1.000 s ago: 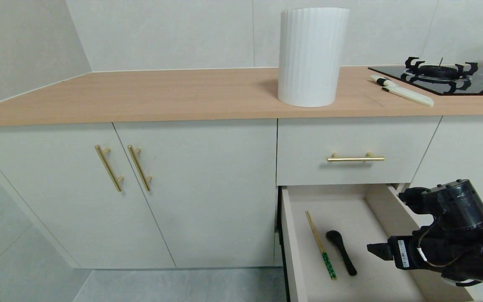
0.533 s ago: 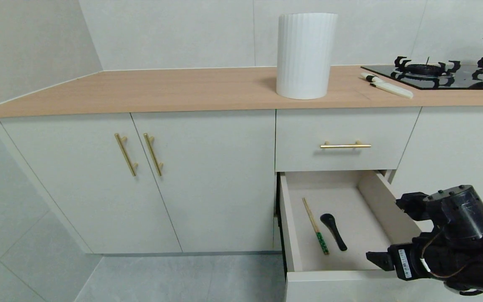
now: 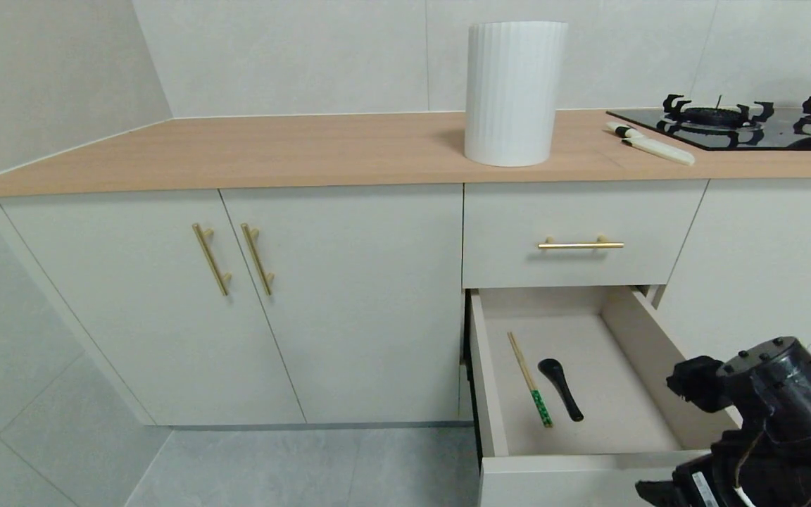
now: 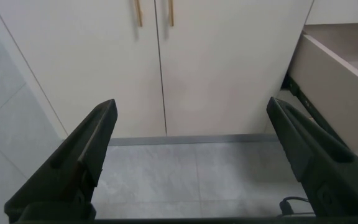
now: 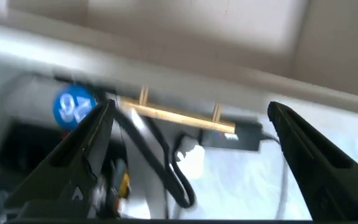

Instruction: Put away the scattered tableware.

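The lower drawer (image 3: 488, 394) stands pulled out below the counter. On its floor lie a pair of wooden chopsticks (image 3: 529, 380) with green ends and a black spoon (image 3: 560, 398), side by side. A pale-handled knife (image 3: 652, 146) rests on the counter beside the stove (image 3: 729, 127). My right arm (image 3: 771, 401) hangs low at the drawer's front right corner. My right gripper (image 5: 190, 107) is open and holds nothing, with a gold bar handle (image 5: 178, 116) close in front of it. My left gripper (image 4: 191, 106) is open and holds nothing, facing the cabinet doors (image 4: 160, 62) above the floor.
A tall white ribbed cylinder (image 3: 511, 91) stands on the wooden counter (image 3: 293, 151). The upper drawer (image 3: 580, 244) is closed. Two closed doors with gold handles (image 3: 236, 260) sit to the left. The drawer's side (image 4: 334, 81) juts out near my left gripper. Grey floor tiles (image 3: 293, 479) lie below.
The head camera pulled back and up, so the drawer's whole length came into view. My right arm has since drawn back at the drawer's front. Chopsticks and spoon lie as before.
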Available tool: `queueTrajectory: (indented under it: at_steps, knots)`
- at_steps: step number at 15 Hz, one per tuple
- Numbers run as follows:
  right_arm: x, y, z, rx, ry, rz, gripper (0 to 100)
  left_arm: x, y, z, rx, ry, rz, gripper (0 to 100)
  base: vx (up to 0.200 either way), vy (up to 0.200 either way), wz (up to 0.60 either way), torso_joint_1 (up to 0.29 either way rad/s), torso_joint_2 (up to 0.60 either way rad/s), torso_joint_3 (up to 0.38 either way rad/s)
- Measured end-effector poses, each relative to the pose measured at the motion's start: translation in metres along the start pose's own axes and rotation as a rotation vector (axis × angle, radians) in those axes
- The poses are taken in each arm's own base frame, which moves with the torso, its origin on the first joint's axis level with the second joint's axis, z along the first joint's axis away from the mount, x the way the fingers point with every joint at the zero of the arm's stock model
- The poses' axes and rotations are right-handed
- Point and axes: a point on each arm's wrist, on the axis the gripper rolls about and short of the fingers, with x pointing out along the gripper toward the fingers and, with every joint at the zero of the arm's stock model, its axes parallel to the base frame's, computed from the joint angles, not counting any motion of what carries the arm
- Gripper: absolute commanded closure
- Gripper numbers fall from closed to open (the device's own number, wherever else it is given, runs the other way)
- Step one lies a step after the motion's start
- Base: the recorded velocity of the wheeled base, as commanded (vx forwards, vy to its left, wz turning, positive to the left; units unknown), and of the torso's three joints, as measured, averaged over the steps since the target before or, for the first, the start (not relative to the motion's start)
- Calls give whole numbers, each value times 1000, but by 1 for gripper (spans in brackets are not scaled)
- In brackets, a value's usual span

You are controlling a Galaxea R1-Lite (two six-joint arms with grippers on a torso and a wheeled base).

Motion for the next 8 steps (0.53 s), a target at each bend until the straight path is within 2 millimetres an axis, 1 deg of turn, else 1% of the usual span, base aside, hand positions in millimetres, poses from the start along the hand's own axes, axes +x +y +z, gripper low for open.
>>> queueTrajectory:
  at_steps: [4,8]
  knots:
    - [-2,7,-7,-63,60,13,0,0,0,0,0,0,0,0,0,0,0,0,0,0]
    - [10,12,-7,-71,101,0,0,0,0,0,0,-1,0,0,0,0,0,0,0,0]
